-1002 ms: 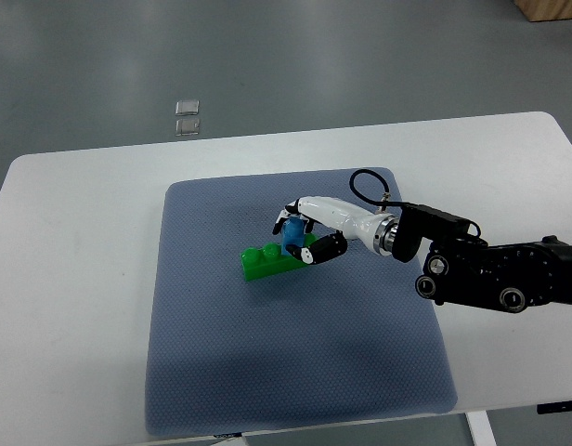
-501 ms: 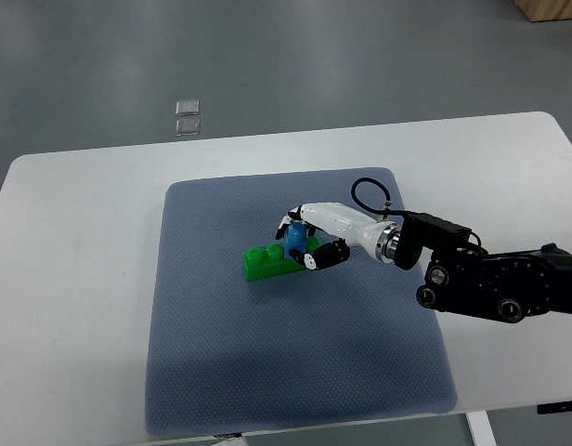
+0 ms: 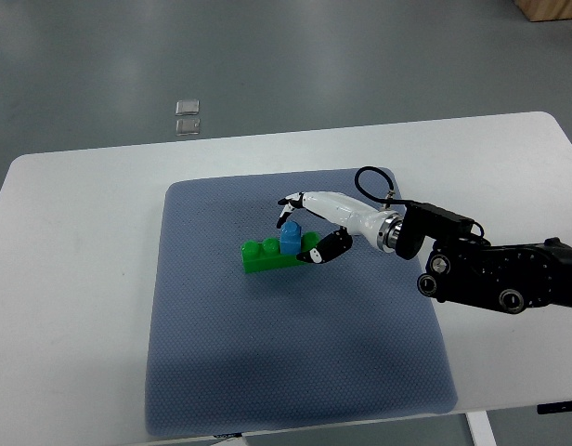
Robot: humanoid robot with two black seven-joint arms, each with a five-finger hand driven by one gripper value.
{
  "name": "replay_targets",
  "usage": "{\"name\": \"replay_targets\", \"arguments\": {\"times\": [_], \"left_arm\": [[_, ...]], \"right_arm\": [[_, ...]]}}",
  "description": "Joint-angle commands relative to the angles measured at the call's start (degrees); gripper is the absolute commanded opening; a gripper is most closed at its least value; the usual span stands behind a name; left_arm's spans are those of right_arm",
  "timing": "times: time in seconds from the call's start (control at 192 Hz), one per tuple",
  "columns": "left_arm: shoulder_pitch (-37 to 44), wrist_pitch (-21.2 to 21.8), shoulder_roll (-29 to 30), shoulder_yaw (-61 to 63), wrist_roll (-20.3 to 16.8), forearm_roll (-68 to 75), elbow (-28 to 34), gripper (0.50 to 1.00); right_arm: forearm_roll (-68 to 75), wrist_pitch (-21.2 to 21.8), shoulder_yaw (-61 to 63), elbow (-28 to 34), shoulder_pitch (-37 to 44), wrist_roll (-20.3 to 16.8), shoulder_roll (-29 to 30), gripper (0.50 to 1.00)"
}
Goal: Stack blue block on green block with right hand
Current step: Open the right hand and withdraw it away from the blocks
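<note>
A small blue block sits on top of the right part of a long green block, which lies on the blue-grey mat. My right hand, white with dark fingertips, comes in from the right and hovers just right of the blue block. Its fingers are spread around the block and stand apart from it. The thumb rests near the green block's right end. The left arm is not in view.
The mat lies on a white table. My right arm's black forearm lies over the table's right side. Two small clear squares lie on the grey floor beyond the table's far edge.
The hand's fingers have opened off the blue block and the hand has drawn back a little to the right. The blue block stays on the green block.
</note>
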Motion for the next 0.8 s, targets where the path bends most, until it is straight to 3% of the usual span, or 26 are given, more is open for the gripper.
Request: {"name": "replay_targets", "arguments": {"times": [0.0, 0.209, 0.485, 0.642, 0.793], "left_arm": [[0.00, 0.00, 0.00, 0.00, 0.00, -0.06, 0.00, 1.000], [0.00, 0.00, 0.00, 0.00, 0.00, -0.06, 0.00, 1.000], [0.00, 0.00, 0.00, 0.09, 0.00, 0.03, 0.00, 1.000], [0.00, 0.00, 0.00, 0.09, 0.00, 0.03, -0.08, 1.000], [0.00, 0.00, 0.00, 0.09, 0.00, 0.03, -0.08, 1.000]], "right_arm": [[0.05, 0.10, 0.09, 0.13, 0.27, -0.13, -0.08, 0.915], [0.32, 1.24, 2.11, 0.31, 1.23, -0.48, -0.26, 0.915], [13.94, 10.30, 11.60, 0.48, 4.57, -2.06, -3.60, 0.915], [24.30, 19.61, 20.12, -0.74, 3.87, -4.61, -5.27, 0.915], [34.07, 21.63, 25.58, -6.20, 1.23, -6.11, -4.30, 0.915]]}}
